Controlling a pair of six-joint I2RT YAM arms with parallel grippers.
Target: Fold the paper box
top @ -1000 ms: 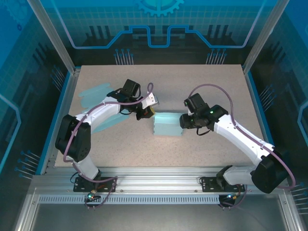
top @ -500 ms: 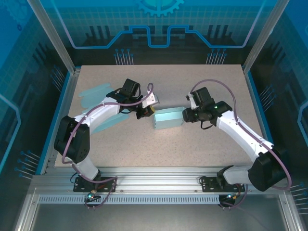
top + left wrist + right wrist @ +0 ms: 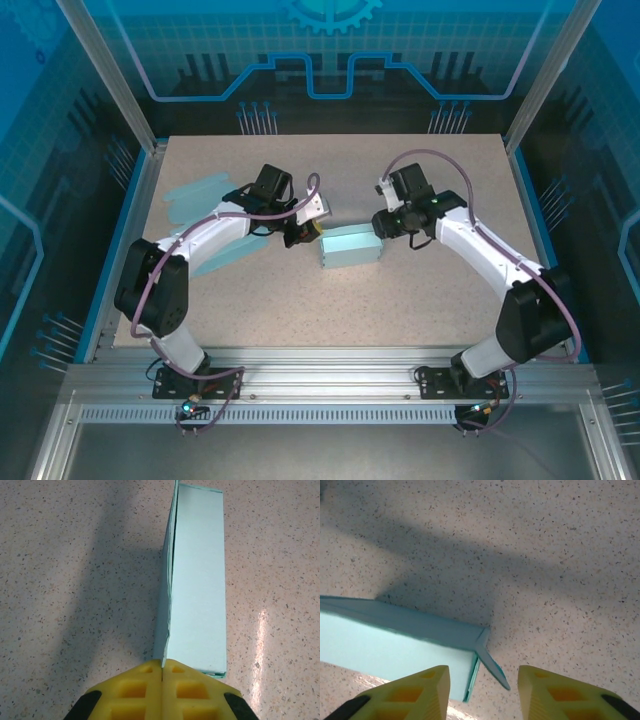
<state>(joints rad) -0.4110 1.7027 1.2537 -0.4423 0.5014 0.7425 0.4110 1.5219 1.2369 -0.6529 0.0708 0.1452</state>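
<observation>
The light blue paper box lies as a long block in the middle of the table. My left gripper is shut on a thin flap edge at its left end; in the left wrist view the yellow fingers pinch that edge of the paper box where it meets them. My right gripper hovers open at the box's right end. In the right wrist view its jaws straddle a side flap that sticks out loose from the box, touching neither finger.
More pale blue flat paper sheets lie at the back left of the table, partly under the left arm. Metal frame posts and blue walls bound the speckled tabletop on all sides.
The box still lies as a long block. My right gripper is still open and has moved a little toward the back of the table. The left gripper kept its grip.
</observation>
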